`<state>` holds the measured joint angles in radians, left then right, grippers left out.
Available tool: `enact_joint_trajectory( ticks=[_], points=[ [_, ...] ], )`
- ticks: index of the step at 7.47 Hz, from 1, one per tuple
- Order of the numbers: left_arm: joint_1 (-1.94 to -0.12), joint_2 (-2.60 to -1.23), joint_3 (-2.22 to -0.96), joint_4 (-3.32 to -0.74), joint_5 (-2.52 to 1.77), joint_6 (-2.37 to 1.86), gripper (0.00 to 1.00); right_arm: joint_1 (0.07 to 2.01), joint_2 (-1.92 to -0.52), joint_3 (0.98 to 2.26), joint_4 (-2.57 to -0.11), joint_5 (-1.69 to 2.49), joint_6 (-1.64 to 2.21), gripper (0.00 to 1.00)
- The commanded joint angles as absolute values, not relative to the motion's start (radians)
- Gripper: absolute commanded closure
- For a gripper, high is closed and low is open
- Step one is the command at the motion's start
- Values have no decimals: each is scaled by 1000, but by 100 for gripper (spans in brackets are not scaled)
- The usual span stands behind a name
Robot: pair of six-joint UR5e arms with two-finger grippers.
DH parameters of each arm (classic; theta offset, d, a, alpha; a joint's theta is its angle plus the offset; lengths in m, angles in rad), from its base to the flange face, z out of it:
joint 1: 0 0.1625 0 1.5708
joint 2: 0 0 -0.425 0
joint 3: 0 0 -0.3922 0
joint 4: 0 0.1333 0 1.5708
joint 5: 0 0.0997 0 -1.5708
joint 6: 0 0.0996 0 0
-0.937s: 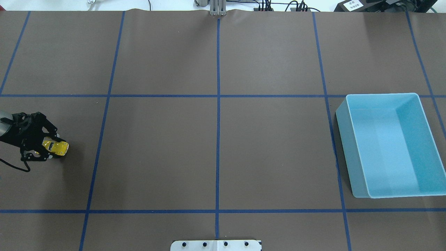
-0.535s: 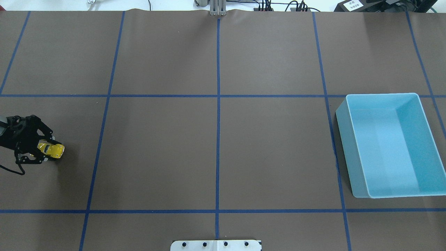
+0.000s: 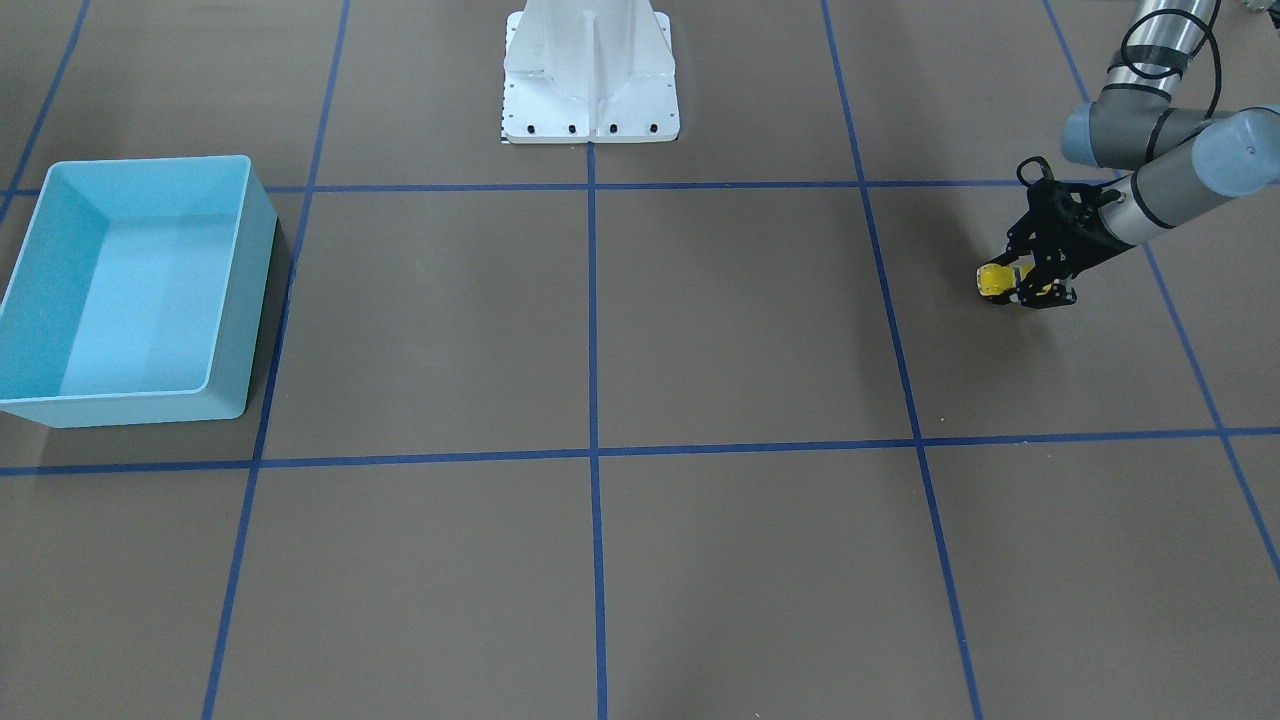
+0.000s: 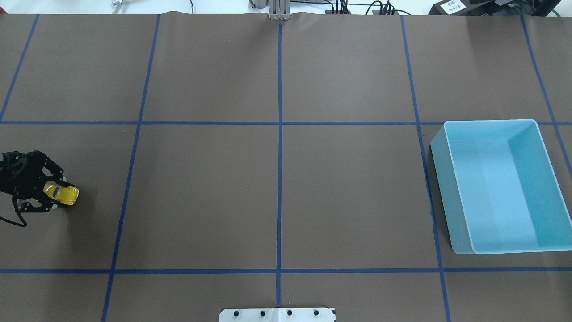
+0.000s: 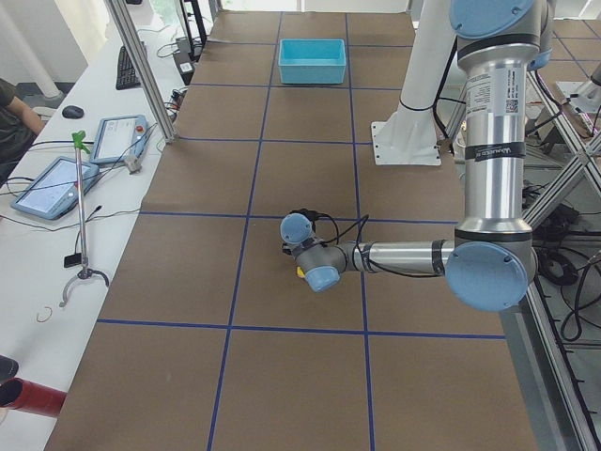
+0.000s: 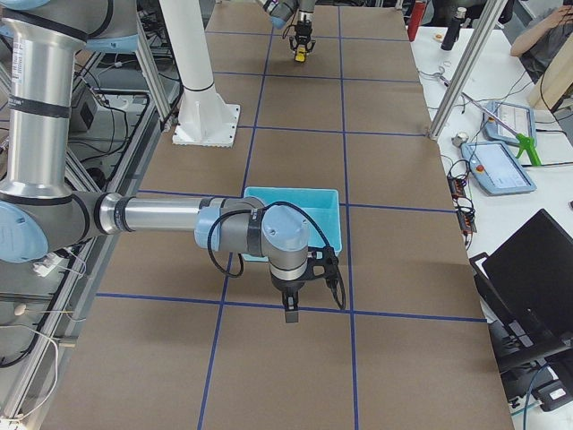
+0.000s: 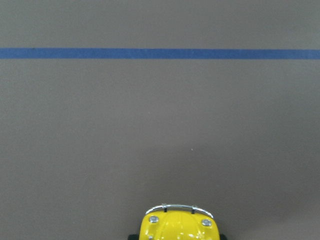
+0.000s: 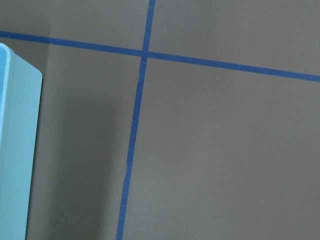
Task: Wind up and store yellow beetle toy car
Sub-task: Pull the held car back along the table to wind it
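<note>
Left pincer (image 4: 57,195) is clamped on the yellow toy car (image 4: 66,194), one finger on each side of the body. The car's nose sticks out past the fingertips, pointing away from the wrist. The front view shows the same grip: pincer (image 3: 1030,282) tilted down, car (image 3: 994,279) at its tip, low over the brown table (image 4: 277,197). We can't tell if the wheels touch the surface.

In the left wrist view the car's (image 7: 179,227) hood and chrome bumper sit at the bottom edge, with bare table ahead of it. A blue tape line (image 7: 160,53) crosses further out.

Right pincer (image 6: 291,309) shows only in the right side view, pointing down at the table. We can't tell whether it's released or clenched.

The blue bin (image 4: 440,161) is well apart from the left pincer, at the opposite end of the table, and the car isn't in it. It's near the right pincer: its wall (image 8: 17,150) sits at the left edge of the right wrist view, beside a tape crossing.
</note>
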<state>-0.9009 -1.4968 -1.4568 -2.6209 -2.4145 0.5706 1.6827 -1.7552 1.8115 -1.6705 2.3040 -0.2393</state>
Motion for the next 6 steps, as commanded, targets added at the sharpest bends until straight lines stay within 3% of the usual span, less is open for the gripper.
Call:
enact_joint_trajectory(
  ticks=[1,6],
  points=[
    [-908,-1476,-1456,-2654,-2414,571,100,1681,-1755,1812,-1671,2304,-239,0],
    [-910,-1454,-1422,-2715,-2416,569,100,1683,-1755,1812,-1671,2304,-239,0]
  ],
)
